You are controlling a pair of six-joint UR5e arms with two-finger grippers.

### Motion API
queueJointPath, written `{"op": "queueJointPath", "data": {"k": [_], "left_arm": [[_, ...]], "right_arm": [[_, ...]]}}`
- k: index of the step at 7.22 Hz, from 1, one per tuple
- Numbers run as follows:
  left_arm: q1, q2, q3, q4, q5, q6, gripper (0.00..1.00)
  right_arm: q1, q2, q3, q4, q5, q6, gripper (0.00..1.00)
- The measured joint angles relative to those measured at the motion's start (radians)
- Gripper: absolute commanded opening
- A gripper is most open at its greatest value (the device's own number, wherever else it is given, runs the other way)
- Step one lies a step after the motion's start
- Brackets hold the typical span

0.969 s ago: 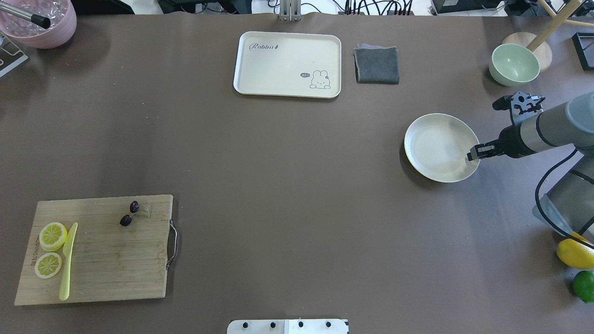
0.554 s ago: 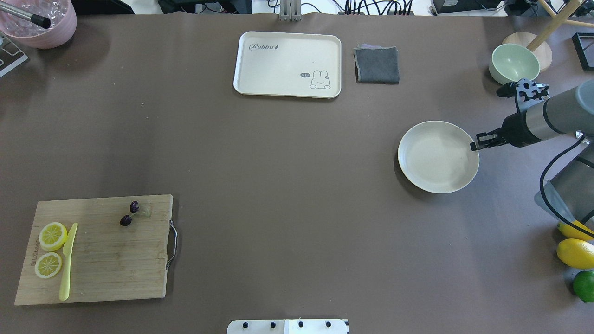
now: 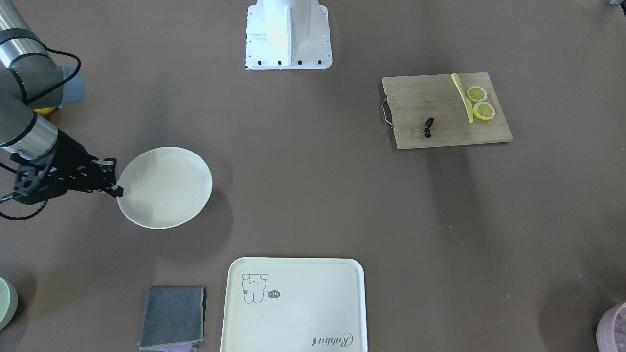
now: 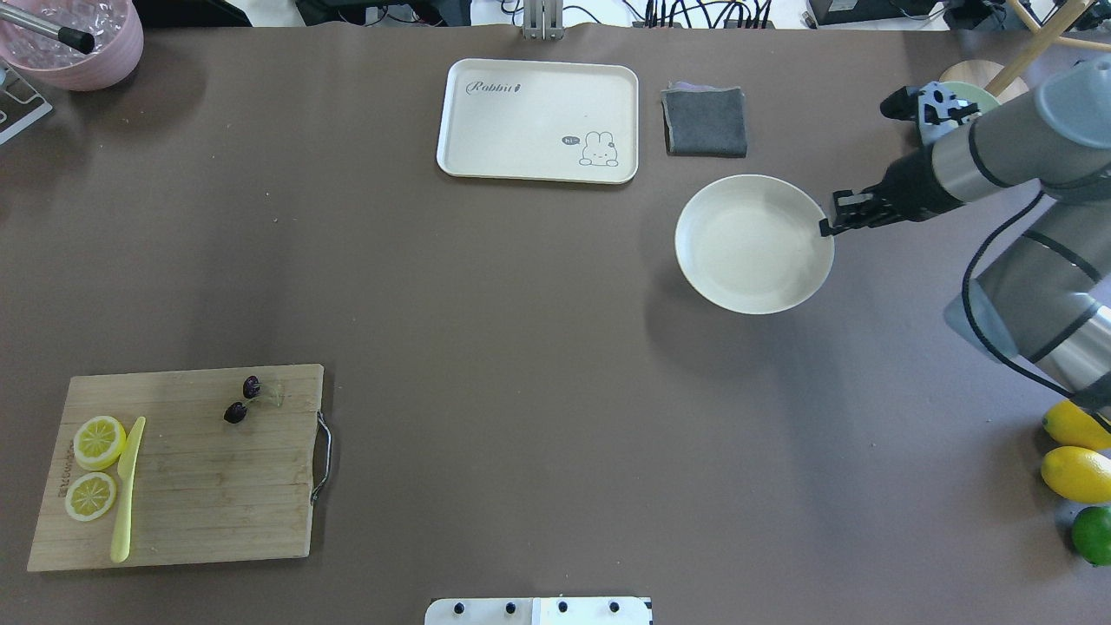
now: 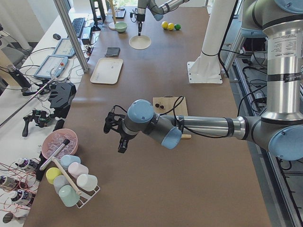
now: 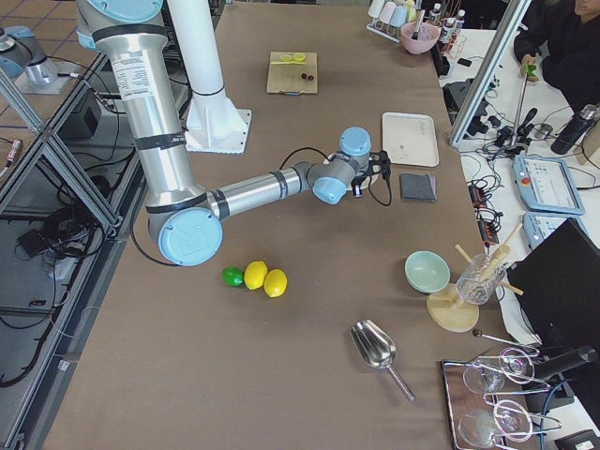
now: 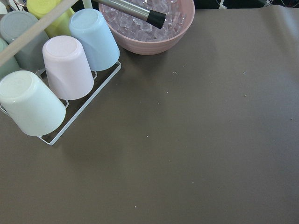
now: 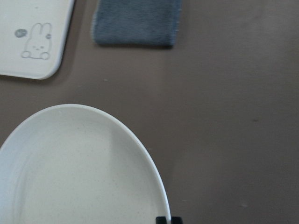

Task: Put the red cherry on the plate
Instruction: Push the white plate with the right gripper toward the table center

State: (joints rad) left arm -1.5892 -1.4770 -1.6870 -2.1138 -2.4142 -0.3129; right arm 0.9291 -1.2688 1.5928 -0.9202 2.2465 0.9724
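Observation:
The red cherry (image 4: 241,399) is a dark pair lying on the wooden cutting board (image 4: 200,486) at the near left; it also shows in the front-facing view (image 3: 428,128). The round cream plate (image 4: 753,243) hangs just above the table at the right, its shadow offset below it. My right gripper (image 4: 826,227) is shut on the plate's right rim, its fingertips (image 8: 168,219) pinching the edge of the plate (image 8: 79,168). My left gripper (image 5: 119,142) shows only in the exterior left view, hovering over the table's left end far from the cherry; I cannot tell its state.
A rabbit tray (image 4: 538,120) and a grey cloth (image 4: 705,121) lie at the far middle. Lemon slices (image 4: 97,441) and a yellow knife (image 4: 127,490) share the board. Lemons and a lime (image 4: 1089,529) sit at the near right. A pink ice bowl (image 7: 147,23) and cup rack (image 7: 51,74) stand under the left wrist.
My right gripper has carried the plate leftward and toward the far side of the table. The cherry and the board have not moved.

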Motion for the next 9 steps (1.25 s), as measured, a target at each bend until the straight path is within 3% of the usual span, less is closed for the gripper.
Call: {"op": "queueJointPath", "data": {"k": [4,6,7,8,9], "left_arm": [[-0.001,0.006,0.013,0.0,0.0,0.0,0.98],[-0.001,0.007,0.017,0.0,0.0,-0.001,0.98],[-0.002,0.007,0.018,-0.001,0.0,-0.001,0.98],[-0.001,0.006,0.018,0.0,0.001,-0.003,0.98],[-0.001,0.003,0.016,-0.001,0.002,-0.014,0.98]], "right_arm": [[-0.27,0.284,-0.049,-0.134,-0.251,0.203,0.0],[-0.309,0.352,-0.112,-0.151,-0.302,0.216,0.0],[-0.313,0.367,-0.132,-0.152,-0.308,0.217,0.06],[-0.315,0.372,-0.142,-0.152,-0.31,0.218,0.97],[-0.316,0.371,-0.145,-0.151,-0.31,0.219,1.0]]}}
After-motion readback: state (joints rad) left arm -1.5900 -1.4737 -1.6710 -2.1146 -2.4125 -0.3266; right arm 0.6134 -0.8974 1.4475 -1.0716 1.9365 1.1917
